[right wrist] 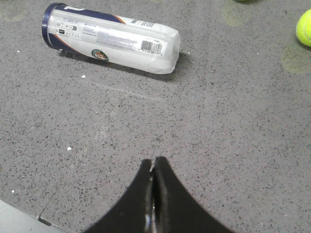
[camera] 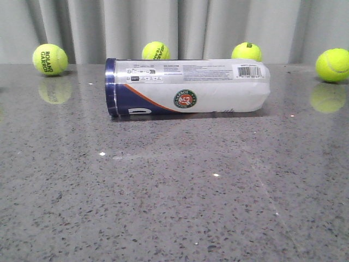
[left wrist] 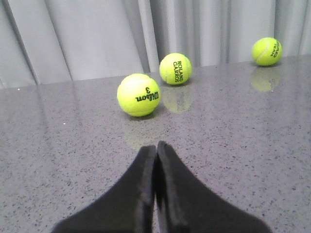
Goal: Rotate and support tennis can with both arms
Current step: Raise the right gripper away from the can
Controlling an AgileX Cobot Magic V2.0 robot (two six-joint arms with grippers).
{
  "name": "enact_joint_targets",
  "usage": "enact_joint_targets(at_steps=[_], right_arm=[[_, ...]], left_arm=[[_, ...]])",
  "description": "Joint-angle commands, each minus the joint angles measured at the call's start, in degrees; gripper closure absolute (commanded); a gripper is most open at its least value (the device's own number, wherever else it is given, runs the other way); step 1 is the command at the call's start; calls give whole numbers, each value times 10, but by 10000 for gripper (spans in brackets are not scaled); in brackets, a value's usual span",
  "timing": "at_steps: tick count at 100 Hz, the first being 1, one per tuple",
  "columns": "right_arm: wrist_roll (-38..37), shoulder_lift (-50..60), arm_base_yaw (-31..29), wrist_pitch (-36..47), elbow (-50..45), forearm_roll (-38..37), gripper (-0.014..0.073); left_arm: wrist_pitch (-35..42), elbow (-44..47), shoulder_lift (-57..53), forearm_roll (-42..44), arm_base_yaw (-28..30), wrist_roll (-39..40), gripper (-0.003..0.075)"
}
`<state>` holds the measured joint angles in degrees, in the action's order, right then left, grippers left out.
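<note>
Can (camera: 188,86) lying sideways, navy end at 9 o'clock; left gripper (left wrist: 156,160) and right gripper (right wrist: 154,172) both pressed together, holding nothing.

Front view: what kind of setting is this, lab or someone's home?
Probably a lab or staged test bench, not a home. A bare grey speckled tabletop, a plain pleated grey curtain as backdrop, and only props laid out: the tennis can on its side and scattered tennis balls.
</note>
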<state>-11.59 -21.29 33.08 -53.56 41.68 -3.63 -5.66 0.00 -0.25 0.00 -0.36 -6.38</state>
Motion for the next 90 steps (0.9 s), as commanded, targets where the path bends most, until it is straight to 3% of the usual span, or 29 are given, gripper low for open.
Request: enact_joint_targets(at_steps=[1,30,63,76,90], right_arm=[[-2,26,-3,54,-8,-13,661],[-2,53,-3,61,-23,-13,661],[-2,53,-3,61,-24,-13,661],[-2,53,-3,61,-24,-13,661],[-2,53,-3,61,-24,-13,661]], left_arm=[[57,23,-19,0,2,7,740],[61,-22,0,-3,2,7,740],[57,-154,109,-3,2,7,740],[4,-220,177,-15,2,7,740],[-50,-300,265,-86,2,7,740]])
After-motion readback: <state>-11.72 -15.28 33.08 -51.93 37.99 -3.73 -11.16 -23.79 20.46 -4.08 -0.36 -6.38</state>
